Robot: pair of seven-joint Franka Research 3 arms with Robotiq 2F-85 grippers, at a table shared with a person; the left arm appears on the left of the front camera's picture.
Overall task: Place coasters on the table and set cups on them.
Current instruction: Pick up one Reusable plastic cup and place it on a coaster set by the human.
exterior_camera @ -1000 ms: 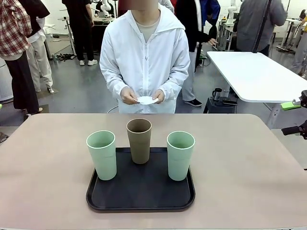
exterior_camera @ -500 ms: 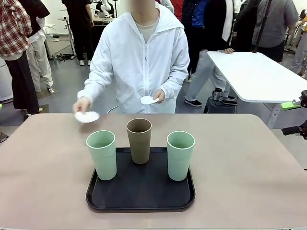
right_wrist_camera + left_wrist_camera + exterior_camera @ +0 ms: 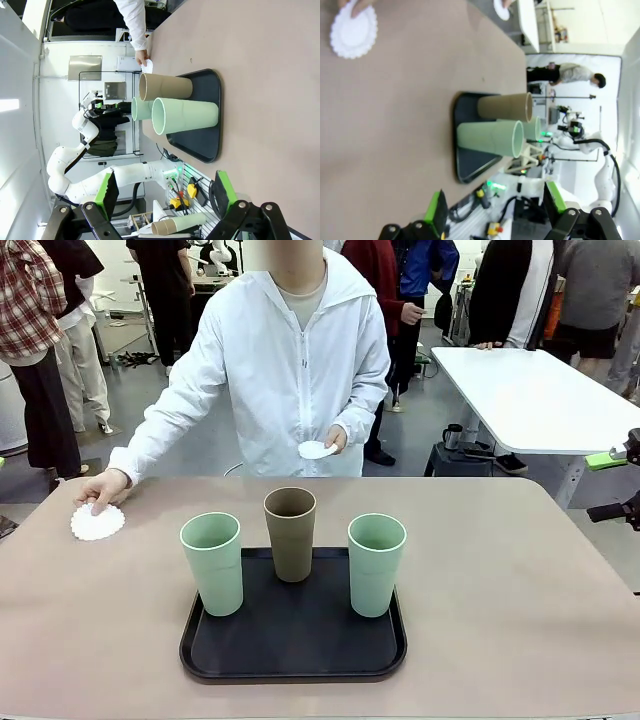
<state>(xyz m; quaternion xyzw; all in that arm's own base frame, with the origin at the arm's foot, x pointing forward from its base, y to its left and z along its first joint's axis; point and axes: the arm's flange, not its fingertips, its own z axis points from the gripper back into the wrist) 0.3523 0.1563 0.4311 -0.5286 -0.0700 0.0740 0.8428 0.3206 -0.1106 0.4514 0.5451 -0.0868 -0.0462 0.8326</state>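
— Where is a coaster found on the table?
— A thin white round coaster with a scalloped edge (image 3: 98, 523) is laid flat on the large beige matte table (image 3: 520, 580), toward its far left corner and well apart from the tray. Its far edge is touched by the fingers of one hand of the person (image 3: 104, 489).
— Are other coasters seen?
— A further white coaster (image 3: 317, 450) is held in the person's other hand (image 3: 335, 438), beyond the table's far edge. Whether more than one disc is held there cannot be told.
— Where are the cups kept?
— All three tall tapered cups are stood upright on the black rounded-square tray (image 3: 293, 645). A pale mint green cup (image 3: 212, 565) is placed at the left, a brown-taupe cup (image 3: 290, 535) at the far middle and a second mint green cup (image 3: 376, 565) at the right. None is set on a coaster yet.
— How are the pincers held?
— The left gripper (image 3: 495, 200) is spread wide, with nothing between its green pads. The right gripper (image 3: 165, 192) is spread just as wide, and nothing is gripped.
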